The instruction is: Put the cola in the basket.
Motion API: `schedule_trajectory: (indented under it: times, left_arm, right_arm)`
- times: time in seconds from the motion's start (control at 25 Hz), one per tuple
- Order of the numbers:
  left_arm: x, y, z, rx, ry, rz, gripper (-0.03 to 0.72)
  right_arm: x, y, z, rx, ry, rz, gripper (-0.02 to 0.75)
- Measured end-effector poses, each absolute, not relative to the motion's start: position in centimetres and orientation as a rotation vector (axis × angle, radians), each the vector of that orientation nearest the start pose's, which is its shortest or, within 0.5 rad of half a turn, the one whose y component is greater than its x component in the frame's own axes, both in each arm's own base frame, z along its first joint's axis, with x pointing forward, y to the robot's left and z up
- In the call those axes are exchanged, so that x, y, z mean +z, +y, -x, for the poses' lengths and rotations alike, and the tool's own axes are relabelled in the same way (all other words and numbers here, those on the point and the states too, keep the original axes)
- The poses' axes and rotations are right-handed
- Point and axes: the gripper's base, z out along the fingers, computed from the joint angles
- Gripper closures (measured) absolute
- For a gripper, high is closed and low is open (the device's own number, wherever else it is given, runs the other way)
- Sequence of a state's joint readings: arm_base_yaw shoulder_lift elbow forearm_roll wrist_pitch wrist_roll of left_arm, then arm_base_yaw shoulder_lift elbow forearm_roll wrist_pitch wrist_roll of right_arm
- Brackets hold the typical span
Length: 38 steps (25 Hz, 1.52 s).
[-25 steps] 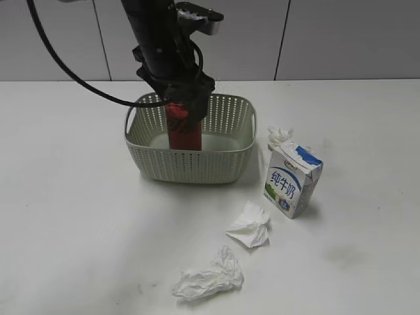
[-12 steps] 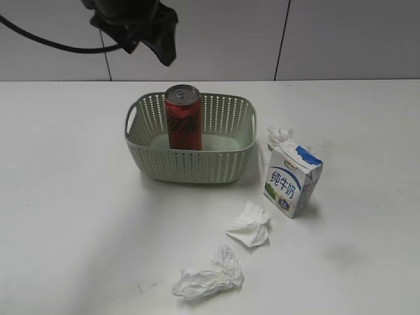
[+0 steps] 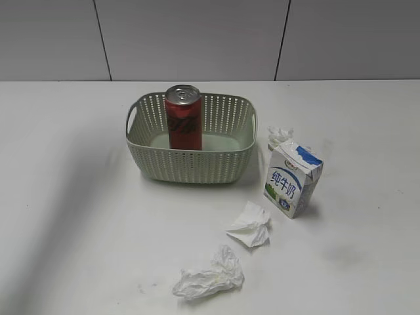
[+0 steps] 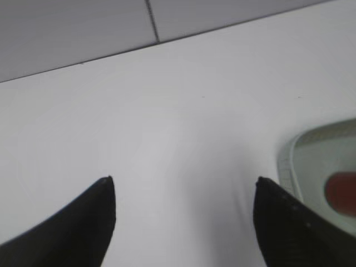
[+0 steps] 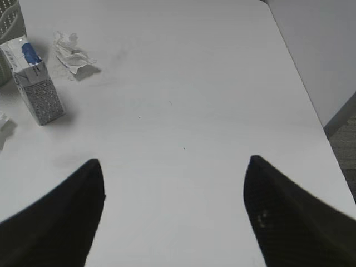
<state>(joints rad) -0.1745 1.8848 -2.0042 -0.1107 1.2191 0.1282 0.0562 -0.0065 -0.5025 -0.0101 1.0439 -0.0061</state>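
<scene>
The cola (image 3: 184, 118), a tall red can with a silver top, stands upright inside the pale green basket (image 3: 197, 164) on the white table. In the left wrist view the basket's rim (image 4: 289, 161) and a blurred red patch of the cola (image 4: 342, 192) show at the right edge. My left gripper (image 4: 183, 181) is open and empty over bare table, left of the basket. My right gripper (image 5: 175, 161) is open and empty over bare table, right of the carton. Neither gripper shows in the exterior view.
A white-and-blue milk carton (image 3: 292, 180) stands right of the basket; it also shows in the right wrist view (image 5: 34, 83). Crumpled tissues lie behind the carton (image 3: 281, 136), in front of the basket (image 3: 251, 225) and nearer the front (image 3: 209, 275). The table's right edge (image 5: 311, 105) drops off.
The left arm let go of the cola in the basket, rose and drew back to the left, and has left the exterior view. The cola stays upright.
</scene>
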Motion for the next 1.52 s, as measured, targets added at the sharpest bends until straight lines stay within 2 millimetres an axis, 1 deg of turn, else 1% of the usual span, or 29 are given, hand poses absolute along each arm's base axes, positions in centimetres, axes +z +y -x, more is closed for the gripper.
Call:
schedule_trajectory:
  times: [0.12, 0.2, 0.32, 0.4, 0.48, 0.56, 0.68, 0.76, 0.8, 0.88, 0.92, 1.0, 1.04, 1.16, 1.32, 1.52]
  left_arm:
    - [38.9, -5.7, -39.9, -0.141, 2.534, -0.301, 0.102]
    - [39.1, -4.1, -39.4, -0.127, 2.539, -0.252, 0.102]
    - [38.1, -2.1, -38.7, -0.111, 2.589, -0.187, 0.103]
    - [36.9, -1.0, -38.1, -0.106, 2.64, -0.148, 0.103]
    - [36.0, -0.5, -37.1, -0.108, 2.681, -0.128, 0.103]
    - [35.1, -0.5, -35.8, -0.116, 2.724, -0.122, 0.104]
    - [34.3, -0.6, -33.4, -0.133, 2.767, -0.119, 0.104]
    - [34.1, -0.6, -31.4, -0.136, 2.785, -0.118, 0.104]
    - [33.6, -0.7, -30.5, -0.139, 2.805, -0.117, 0.104]
    - [33.2, -0.7, -28.1, -0.14, 2.825, -0.117, 0.104]
    - [33.3, -0.7, -26.9, -0.136, 2.821, -0.117, 0.104]
    - [32.6, -0.7, -24.5, -0.138, 2.837, -0.117, 0.104]
    - [32.6, -0.7, -23.3, -0.137, 2.829, -0.116, 0.104]
    - [31.5, -0.7, -19.9, -0.135, 2.821, -0.113, 0.104]
    - [30.3, -0.8, -16.0, -0.129, 2.776, -0.11, 0.104]
    - [28.4, -0.8, -12.0, -0.122, 2.719, -0.106, 0.104]
  right_arm:
    - [27.9, -0.1, 0.5, 0.02, 2.017, 0.062, 0.148]
    - [27.9, -0.1, 0.5, 0.02, 2.017, 0.062, 0.148]
    - [27.9, -0.1, 0.5, 0.02, 2.017, 0.062, 0.148]
    - [27.9, -0.1, 0.5, 0.02, 2.017, 0.062, 0.148]
    - [27.9, -0.1, 0.5, 0.02, 2.017, 0.062, 0.148]
    - [27.9, -0.1, 0.5, 0.02, 2.017, 0.062, 0.148]
    - [27.9, -0.1, 0.5, 0.02, 2.017, 0.062, 0.148]
    - [27.9, -0.1, 0.5, 0.02, 2.017, 0.062, 0.148]
    - [27.9, -0.1, 0.5, 0.02, 2.017, 0.062, 0.148]
    - [27.9, -0.1, 0.5, 0.02, 2.017, 0.062, 0.148]
    - [27.9, -0.1, 0.5, 0.02, 2.017, 0.062, 0.148]
    - [27.9, -0.1, 0.5, 0.02, 2.017, 0.062, 0.148]
    - [27.9, -0.1, 0.5, 0.02, 2.017, 0.062, 0.148]
    - [27.9, -0.1, 0.5, 0.02, 2.017, 0.062, 0.148]
    - [27.9, -0.1, 0.5, 0.02, 2.017, 0.062, 0.148]
    - [27.9, -0.1, 0.5, 0.02, 2.017, 0.062, 0.148]
